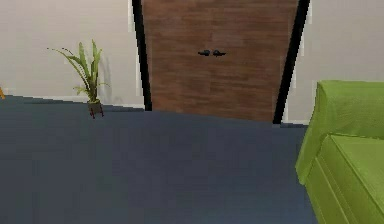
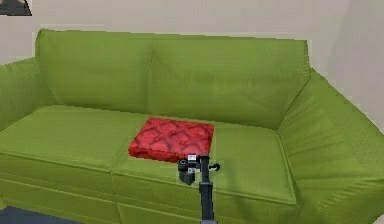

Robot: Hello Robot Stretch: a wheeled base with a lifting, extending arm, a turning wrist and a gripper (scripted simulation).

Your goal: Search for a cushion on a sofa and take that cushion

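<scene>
A red patterned cushion (image 2: pixel 172 138) lies flat on the seat of a bright green sofa (image 2: pixel 90 75) in the arm side view, near the seat's middle. The dark arm rises from the bottom edge, and the gripper (image 2: pixel 186 170) stands at the cushion's near right corner, over the green seat. I cannot tell whether it holds anything or touches the cushion. The sofa's end (image 1: pixel 345 150) also appears at the forward view's right edge.
A brown double door (image 1: pixel 215 55) with a dark frame stands ahead in the forward view. Left of it a small potted plant (image 1: pixel 88 75) sits by the pale wall. Dark blue floor (image 1: pixel 150 165) stretches between me and the door.
</scene>
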